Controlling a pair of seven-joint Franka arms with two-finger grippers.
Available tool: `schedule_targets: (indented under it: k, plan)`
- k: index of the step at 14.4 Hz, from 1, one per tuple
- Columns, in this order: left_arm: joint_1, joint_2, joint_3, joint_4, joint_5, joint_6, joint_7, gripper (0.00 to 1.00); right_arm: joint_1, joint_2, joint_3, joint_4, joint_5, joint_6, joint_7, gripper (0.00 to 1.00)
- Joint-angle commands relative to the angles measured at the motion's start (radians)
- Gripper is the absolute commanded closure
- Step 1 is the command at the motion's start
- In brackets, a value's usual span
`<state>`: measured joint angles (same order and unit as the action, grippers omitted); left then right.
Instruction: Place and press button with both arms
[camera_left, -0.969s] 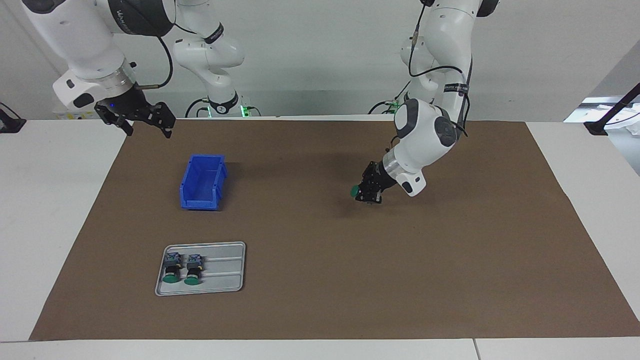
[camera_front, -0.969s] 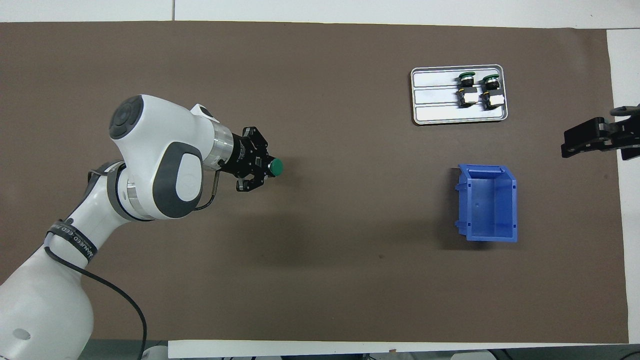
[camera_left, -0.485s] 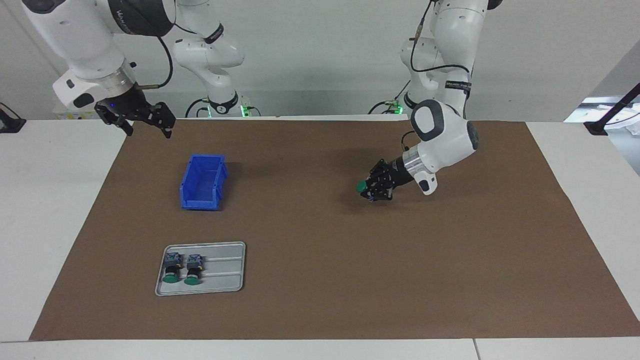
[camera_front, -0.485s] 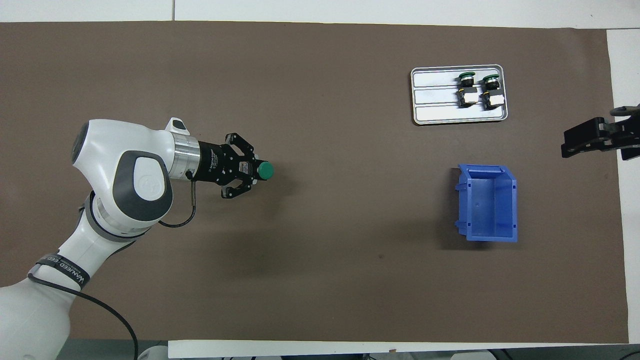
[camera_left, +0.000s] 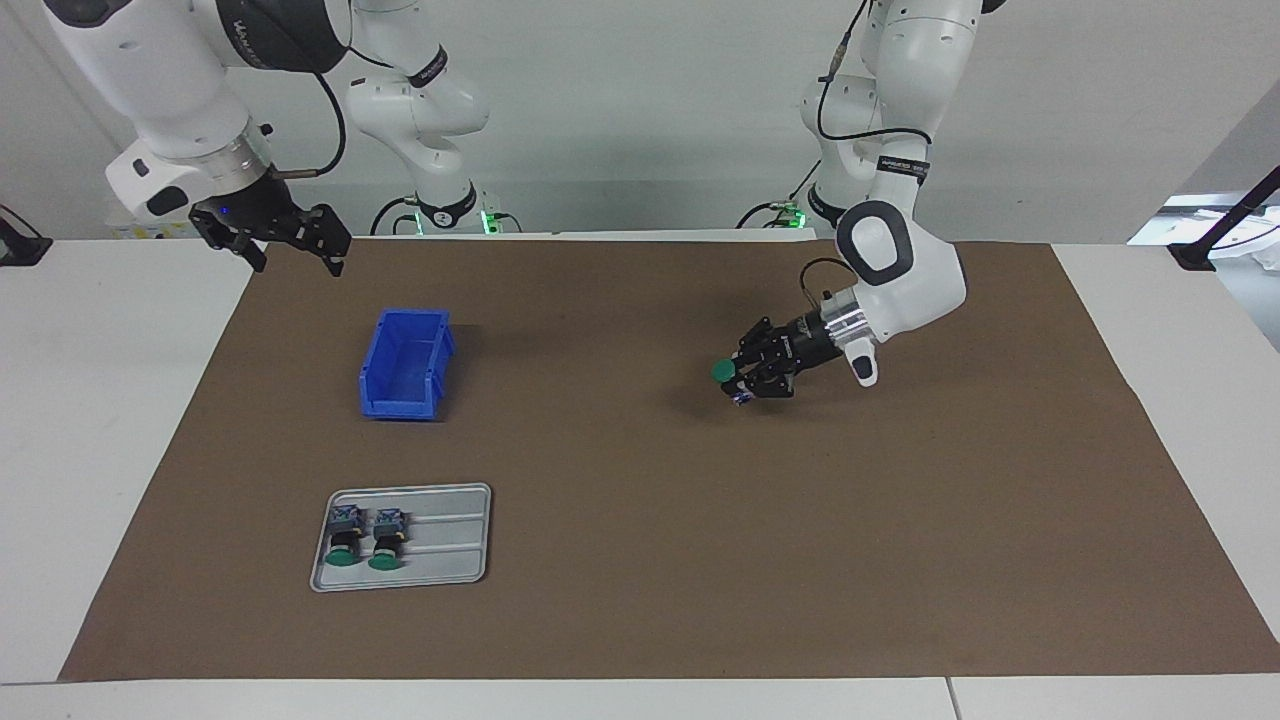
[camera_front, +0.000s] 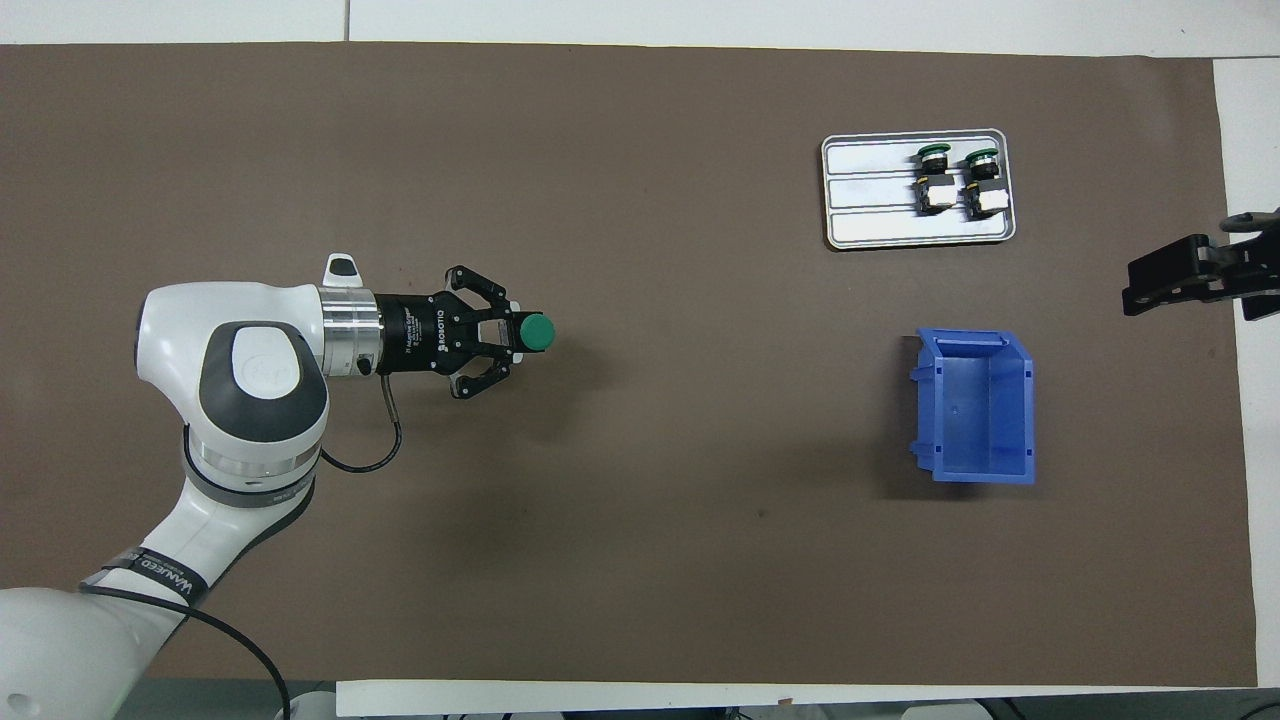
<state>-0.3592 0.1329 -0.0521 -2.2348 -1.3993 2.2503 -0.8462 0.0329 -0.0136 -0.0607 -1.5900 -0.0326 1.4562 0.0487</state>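
My left gripper is shut on a button with a round green cap. It holds the button just above the brown mat near the table's middle, the cap pointing up. In the overhead view the left gripper is tilted, with the green-capped button at its tip. My right gripper waits open and empty, raised over the mat's edge at the right arm's end; it also shows in the overhead view.
A grey tray holds two more green-capped buttons lying side by side; the tray shows in the overhead view too. An empty blue bin stands nearer the robots than the tray, also in the overhead view.
The left arm's wrist and forearm have turned, so the gripper is now tilted more. The button has barely shifted. The right arm has not moved.
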Motion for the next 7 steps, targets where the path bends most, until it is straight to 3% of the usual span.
schedule_targets:
  k: [1, 7]
  plan:
    - [0.005, 0.023, 0.001, -0.02, -0.122, -0.041, 0.103, 0.99, -0.007, -0.022, 0.004, -0.024, 0.005, 0.004, -0.016, 0.02]
    - [-0.006, 0.082, 0.001, -0.02, -0.363, -0.058, 0.243, 0.99, -0.007, -0.022, 0.004, -0.024, 0.005, 0.004, -0.015, 0.02]
